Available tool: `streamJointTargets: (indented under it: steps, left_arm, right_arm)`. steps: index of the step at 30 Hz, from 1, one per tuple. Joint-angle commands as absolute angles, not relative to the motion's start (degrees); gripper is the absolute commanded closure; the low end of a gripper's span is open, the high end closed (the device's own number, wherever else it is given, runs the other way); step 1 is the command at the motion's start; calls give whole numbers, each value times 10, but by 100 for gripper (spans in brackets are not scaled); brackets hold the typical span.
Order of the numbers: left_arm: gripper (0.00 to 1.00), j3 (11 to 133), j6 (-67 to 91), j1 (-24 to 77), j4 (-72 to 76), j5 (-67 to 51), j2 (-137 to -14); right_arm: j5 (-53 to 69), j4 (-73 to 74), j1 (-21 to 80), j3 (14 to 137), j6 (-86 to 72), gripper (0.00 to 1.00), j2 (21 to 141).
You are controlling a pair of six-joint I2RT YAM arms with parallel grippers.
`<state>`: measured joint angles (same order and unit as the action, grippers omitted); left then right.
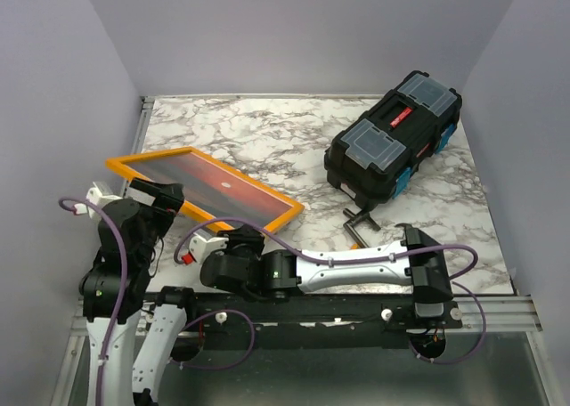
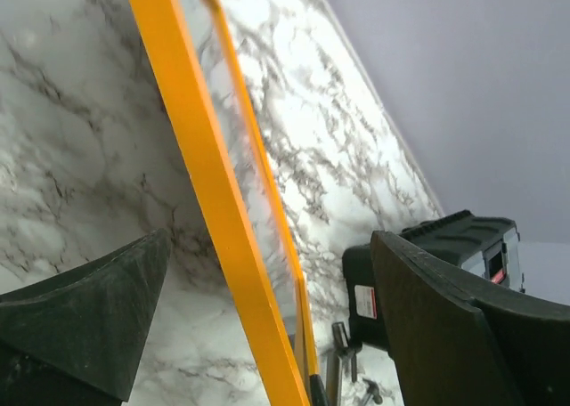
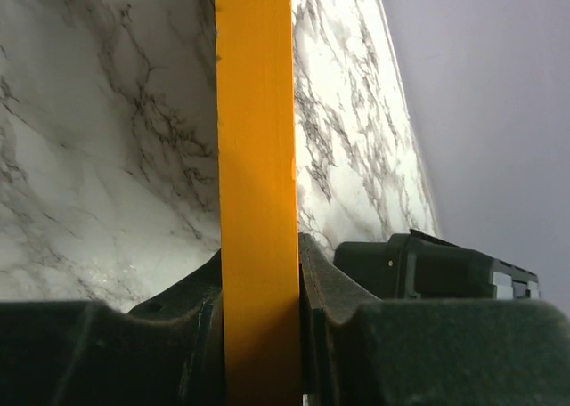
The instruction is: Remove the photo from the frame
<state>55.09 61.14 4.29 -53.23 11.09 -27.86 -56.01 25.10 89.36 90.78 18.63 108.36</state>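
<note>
Arms: two, both reaching over the near left part of the table [image 1: 267, 134].
Claws: two, one per arm.
Left claw [image 2: 267, 312]: spread wide. The frame's orange edge runs through the gap, and neither finger [image 2: 89, 321] touches it.
Right claw [image 3: 258, 335]: pressed together on the frame's edge, with a black finger [image 3: 325, 290] tight against each side of the orange bar.
Frame [image 1: 120, 166]: one, bright orange, on the left half of the table. Its near long edge is at the two claws. It is tipped up.
Photo [image 1: 223, 185]: one, with a red-orange sky and a small pale sun. It sits inside the frame, bordered in orange on all four sides.
Toolbox [image 1: 392, 143]: one, black, at the far right and well apart from the frame. Its lid is shut, so its contents are hidden.
Toolbox top: two small clear-lidded compartments with a red label between them. What is in them is too small to make out.
Hammer [image 1: 361, 221]: one, dark metal, lying on the marble just in front of the toolbox.
</note>
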Motion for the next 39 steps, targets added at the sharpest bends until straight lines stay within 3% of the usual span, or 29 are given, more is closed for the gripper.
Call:
streamJointTargets:
  steps: [1,9,16,28,34,39]
  left_arm:
    - [2,648,498,42,-551,185,-271]
    - [1,729,409,42,-545,299,-229]
    - [2,722,388,42,-540,304,-219]
    - [3,695,411,42,-528,235,-224]
    - [3,675,413,42,-521,187,-230]
    - [3,655,410,42,-509,157,-237]
  right_arm:
    - [-505,299,896,986,116,99,1074]
    - [-387,362,854,1065,4,99,1049]
    - [-211,395,729,1078,-148,99,992]
    - [-172,430,656,1152,-211,99,1009]
    - [-142,389,600,1050,-297,99,948]
    - [-141,303,580,874,-350,99,852]
